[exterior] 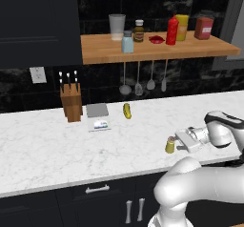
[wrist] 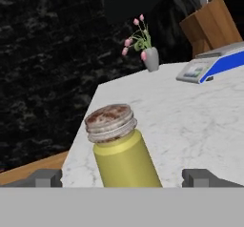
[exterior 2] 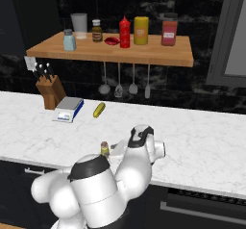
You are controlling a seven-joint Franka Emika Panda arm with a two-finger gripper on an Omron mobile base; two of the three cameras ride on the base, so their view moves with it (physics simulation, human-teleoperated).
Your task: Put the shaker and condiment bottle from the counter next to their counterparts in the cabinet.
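The shaker [exterior: 170, 145] [exterior 2: 104, 149] [wrist: 121, 149], olive-yellow with a speckled pinkish-tan top, stands upright near the front edge of the white marble counter [exterior: 47, 145] [exterior 2: 202, 136]. My gripper [exterior: 179, 144] [wrist: 127, 179] is level with it and open, one fingertip on each side and a gap to both. The red condiment bottle [exterior: 172, 30] [exterior 2: 124, 32] stands on the wooden cabinet shelf [exterior: 143, 53] [exterior 2: 144, 55], right beside the wide yellow bottle [exterior: 182, 27] [exterior 2: 141, 30]. Further left on that shelf is the pale blue shaker [exterior: 127, 42] [exterior 2: 69, 40].
A knife block [exterior: 71, 102], a scale [exterior: 98, 116] and a yellow pickle-like thing [exterior: 127, 110] sit at the back of the counter. Utensils [exterior: 143, 83] hang under the shelf. The shelf also holds a glass [exterior: 117, 26], a brown bottle [exterior: 138, 30] and a red jar [exterior: 204, 28].
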